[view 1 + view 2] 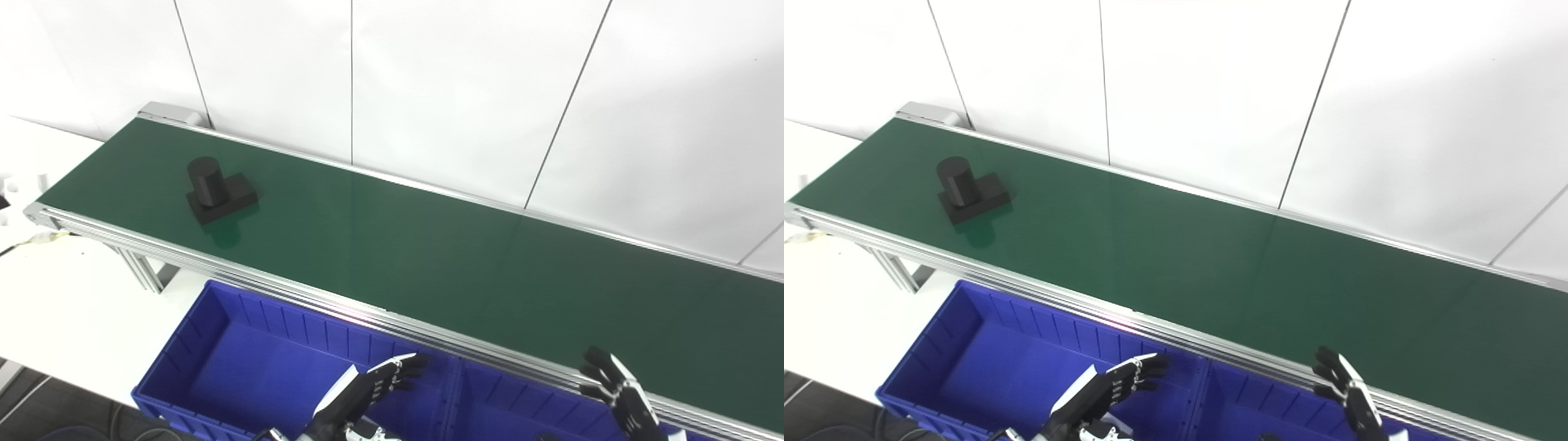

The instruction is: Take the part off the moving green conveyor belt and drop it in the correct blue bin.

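A black part point(217, 188), made of a flat rectangular base with an upright cylinder on top, is seen resting on the green conveyor belt point(429, 257) toward its far left end. The cylinder is set at the left side of the base. A faint dark reflection is cast on the belt just in front of the part. The part is touched by nothing and lies well apart from both hands.

The belt is framed by silver aluminium rails point(202, 263) and runs diagonally from upper left to lower right. A support leg point(142, 269) is visible under its left end.

Below the near rail, a blue bin point(257, 361) is placed, with ribbed inner walls; nothing is seen inside it. A second blue bin point(520, 407) is set just beside it on the right, only partly in view.

The left hand point(373, 386) is held over the right side of the first bin, fingers spread and extended toward the belt, nothing grasped. The right hand point(618, 392) is raised near the near rail above the second bin, fingers apart and pointing up, nothing grasped.

A white table surface point(73, 294) is seen at left under the conveyor, and white wall panels point(465, 92) fill the background. A cable point(24, 243) is attached near the belt's left corner.
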You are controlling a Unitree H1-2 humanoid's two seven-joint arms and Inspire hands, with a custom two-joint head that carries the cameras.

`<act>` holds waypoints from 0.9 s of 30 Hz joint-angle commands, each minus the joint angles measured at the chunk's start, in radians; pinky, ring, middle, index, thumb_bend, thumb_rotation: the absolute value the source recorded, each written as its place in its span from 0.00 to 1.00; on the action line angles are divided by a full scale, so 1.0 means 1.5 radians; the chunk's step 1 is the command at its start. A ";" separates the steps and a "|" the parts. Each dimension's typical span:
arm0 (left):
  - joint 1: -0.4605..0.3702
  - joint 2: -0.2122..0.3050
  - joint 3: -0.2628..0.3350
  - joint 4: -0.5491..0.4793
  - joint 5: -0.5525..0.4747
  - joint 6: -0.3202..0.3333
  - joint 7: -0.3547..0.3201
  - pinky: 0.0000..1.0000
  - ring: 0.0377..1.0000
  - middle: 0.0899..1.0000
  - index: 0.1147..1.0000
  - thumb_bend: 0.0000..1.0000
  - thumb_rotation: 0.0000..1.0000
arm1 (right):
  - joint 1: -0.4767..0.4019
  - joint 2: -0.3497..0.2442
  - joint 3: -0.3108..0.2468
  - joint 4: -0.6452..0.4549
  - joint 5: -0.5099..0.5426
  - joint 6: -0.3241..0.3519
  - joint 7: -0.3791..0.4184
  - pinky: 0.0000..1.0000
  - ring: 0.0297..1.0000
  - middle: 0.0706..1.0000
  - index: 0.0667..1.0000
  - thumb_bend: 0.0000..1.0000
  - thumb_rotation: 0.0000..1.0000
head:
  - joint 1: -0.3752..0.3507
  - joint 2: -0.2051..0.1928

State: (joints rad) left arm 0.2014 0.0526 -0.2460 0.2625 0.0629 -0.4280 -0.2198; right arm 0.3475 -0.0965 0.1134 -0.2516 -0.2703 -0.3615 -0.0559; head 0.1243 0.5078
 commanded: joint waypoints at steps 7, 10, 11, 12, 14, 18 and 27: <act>-0.017 0.002 -0.002 0.007 -0.007 -0.028 0.007 0.84 0.88 0.89 0.83 0.97 0.27 | -0.056 0.012 -0.009 -0.046 -0.021 0.048 0.010 0.69 0.79 0.82 0.83 0.85 0.45 | -0.003 -0.011; -0.020 0.003 -0.002 0.012 -0.007 -0.028 0.009 0.84 0.88 0.89 0.83 0.97 0.26 | -0.073 0.016 -0.009 -0.054 -0.038 0.067 0.012 0.68 0.78 0.82 0.83 0.81 0.41 | -0.005 -0.015; -0.021 0.003 -0.002 0.014 -0.007 -0.028 0.009 0.82 0.87 0.88 0.83 0.97 0.27 | -0.080 0.017 -0.009 -0.058 -0.042 0.077 0.014 0.68 0.77 0.81 0.83 0.81 0.42 | -0.005 -0.017; -0.022 0.003 -0.003 0.016 -0.007 -0.028 0.010 0.82 0.87 0.88 0.83 0.97 0.27 | -0.087 0.019 -0.009 -0.063 -0.046 0.088 0.017 0.68 0.77 0.81 0.83 0.81 0.42 | -0.005 -0.017; -0.024 0.002 -0.002 0.019 -0.008 -0.028 0.010 0.82 0.87 0.88 0.83 0.98 0.27 | -0.101 0.021 -0.007 -0.069 -0.049 0.104 0.022 0.67 0.77 0.82 0.82 0.81 0.41 | -0.005 -0.018; -0.027 0.002 -0.003 0.021 -0.004 -0.028 0.014 0.81 0.87 0.88 0.83 0.98 0.27 | -0.124 0.023 -0.005 -0.074 -0.054 0.122 0.030 0.65 0.77 0.82 0.83 0.78 0.39 | -0.004 -0.019; -0.038 0.003 -0.007 0.035 -0.007 -0.028 0.018 0.82 0.87 0.88 0.83 0.98 0.25 | -0.158 0.021 0.005 -0.081 -0.057 0.154 0.049 0.71 0.80 0.84 0.85 0.71 0.32 | -0.009 -0.024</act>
State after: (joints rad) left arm 0.1700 0.0551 -0.2548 0.3309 0.0611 -0.4291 -0.2003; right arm 0.1349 -0.0706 0.1198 -0.3308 -0.3581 -0.1492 0.0136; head 0.1104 0.4709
